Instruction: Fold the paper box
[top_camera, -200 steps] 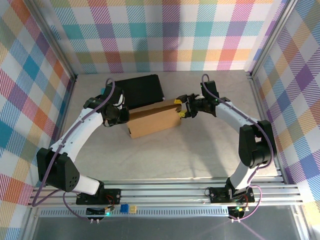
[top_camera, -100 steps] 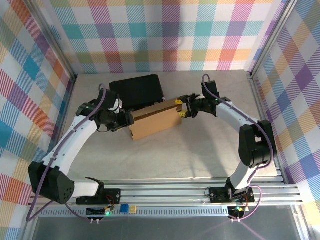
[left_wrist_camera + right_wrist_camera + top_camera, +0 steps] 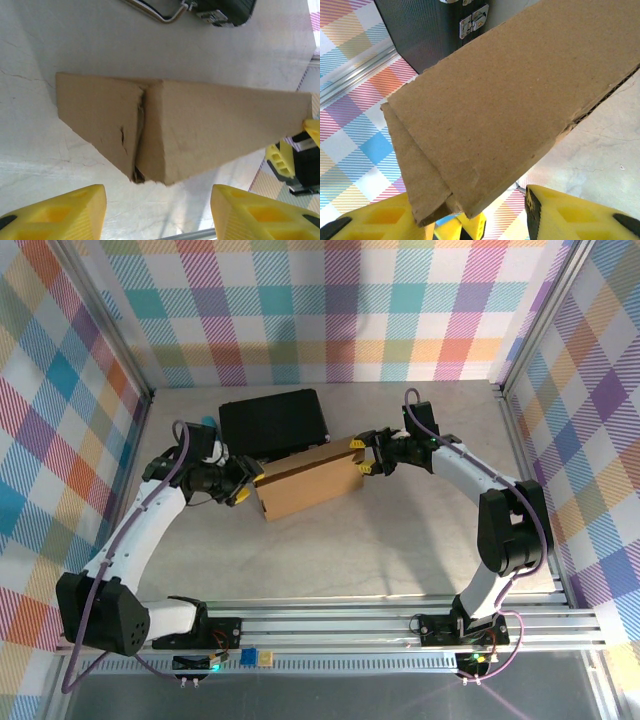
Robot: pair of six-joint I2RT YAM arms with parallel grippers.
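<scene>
Fingers (image 3: 55,215) apart, left gripper (image 3: 157,202) | right gripper (image 3: 470,216) straddles paper box (image 3: 510,100) (plain brown)

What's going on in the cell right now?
Two arms are working on a brown paper box lying mid-table, in front of a black case. The right gripper straddles the box's right end, open, with a gap showing beside one finger. The left gripper sits open just off the box's left end, not touching it. The box looks folded into a shallow wedge.
</scene>
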